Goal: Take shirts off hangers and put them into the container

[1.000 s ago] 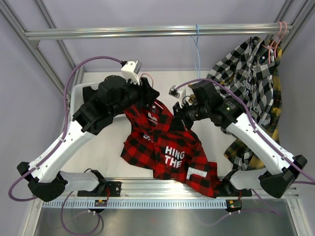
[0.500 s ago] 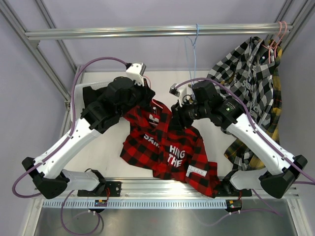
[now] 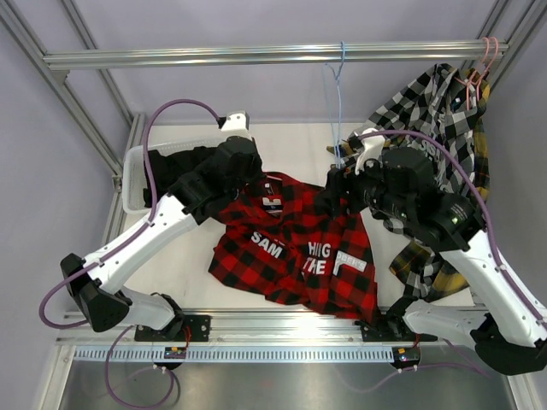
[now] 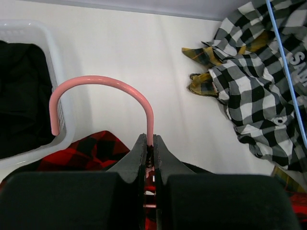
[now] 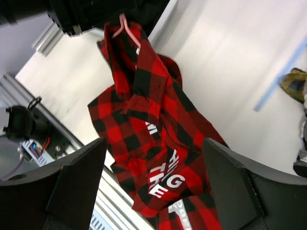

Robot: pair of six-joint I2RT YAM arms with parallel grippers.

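The red-and-black plaid shirt [image 3: 295, 248] with white lettering lies spread on the table, still on a pink hanger [image 4: 103, 81]. My left gripper [image 4: 149, 143] is shut on that hanger's stem just below the hook, at the shirt's collar [image 3: 272, 201]. My right gripper [image 5: 153, 158] hovers open over the shirt [image 5: 153, 134], holding nothing. The white container [image 3: 132, 184] stands at the left with a black shirt [image 3: 175, 162] inside. A black-and-white check shirt [image 3: 427, 111] and a yellow plaid shirt [image 3: 479, 171] hang at the right.
An empty light blue hanger [image 3: 339, 94] dangles from the overhead rail [image 3: 256, 56] near the right wrist. Pink hangers [image 3: 479, 68] hook the rail's right end. The hanging shirts reach down to the table [image 4: 144, 57]. Frame posts flank both sides.
The left gripper shut on the pink hanger's stem. The right gripper opened, let go of the red plaid shirt and drew back to the right. The shirt spread flatter on the table.
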